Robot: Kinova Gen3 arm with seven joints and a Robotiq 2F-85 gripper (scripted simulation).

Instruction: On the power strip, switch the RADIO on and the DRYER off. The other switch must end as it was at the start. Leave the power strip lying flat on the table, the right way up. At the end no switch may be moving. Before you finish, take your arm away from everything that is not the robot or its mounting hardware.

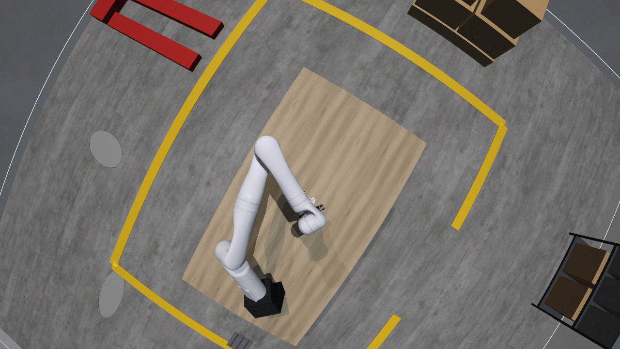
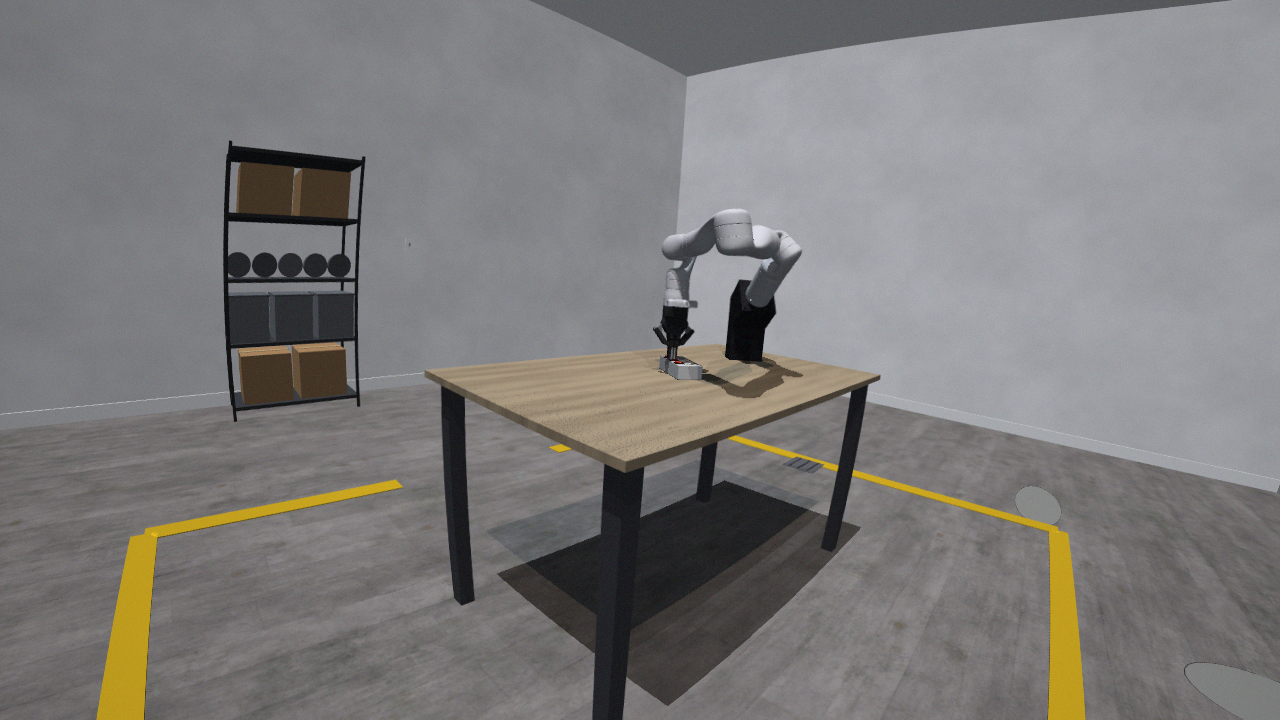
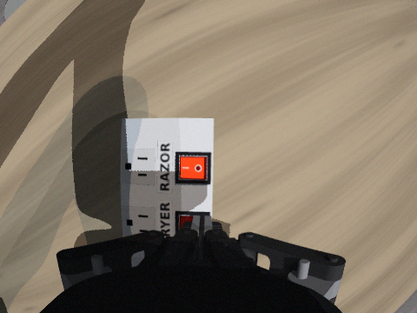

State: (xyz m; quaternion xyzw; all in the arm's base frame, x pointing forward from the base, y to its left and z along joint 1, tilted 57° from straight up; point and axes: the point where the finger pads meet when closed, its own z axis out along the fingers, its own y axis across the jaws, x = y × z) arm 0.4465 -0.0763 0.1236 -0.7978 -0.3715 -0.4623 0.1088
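Observation:
The white power strip (image 3: 168,176) lies flat on the wooden table and also shows small in the exterior view (image 2: 682,366). Its RAZOR switch (image 3: 193,169) is a bright red rocker, fully in view. The DRYER switch (image 3: 187,221) sits just below it, darker red and partly covered. My gripper (image 3: 201,227) is shut and empty, its fingertips right over the DRYER switch, touching or nearly touching it. The RADIO switch is hidden under the gripper body. In the overhead view the wrist (image 1: 311,221) hides the strip.
The arm's black base (image 1: 263,298) stands at the table's near edge. A shelf with boxes (image 2: 290,279) stands by the far wall, away from the table. Yellow floor tape (image 1: 173,130) runs around the table.

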